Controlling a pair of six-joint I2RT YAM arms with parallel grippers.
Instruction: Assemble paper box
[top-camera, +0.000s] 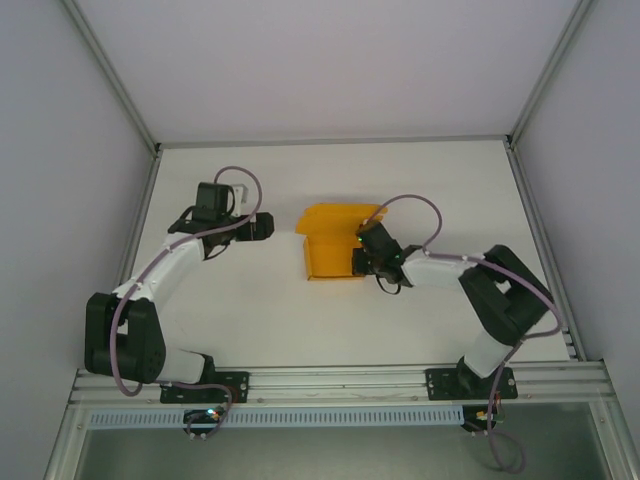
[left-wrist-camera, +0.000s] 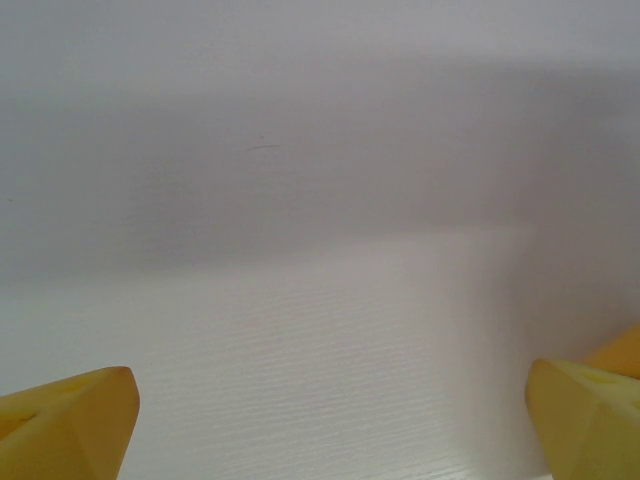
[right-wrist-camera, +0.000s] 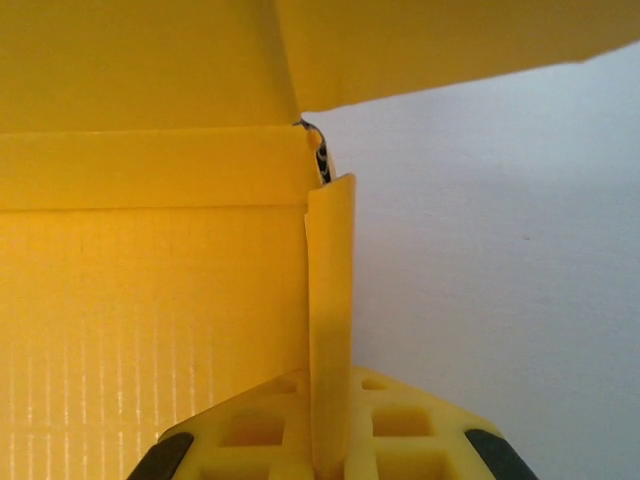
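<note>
The orange-yellow paper box (top-camera: 330, 245) lies half folded at the table's middle, one wall raised along its left side. My right gripper (top-camera: 362, 262) sits at the box's right edge. In the right wrist view an upright flap (right-wrist-camera: 330, 310) of the box runs down between the yellow fingers (right-wrist-camera: 250, 430), which are shut on it. The box's panel (right-wrist-camera: 150, 300) covers the left of that view. My left gripper (top-camera: 262, 226) hovers left of the box, apart from it. Its yellow fingertips (left-wrist-camera: 70, 420) stand wide apart with only white table between them.
White table (top-camera: 330, 320) stretches in front of the box. Grey enclosure walls (top-camera: 60, 150) stand on the left, right and back. A metal rail (top-camera: 340, 385) carries both arm bases at the near edge.
</note>
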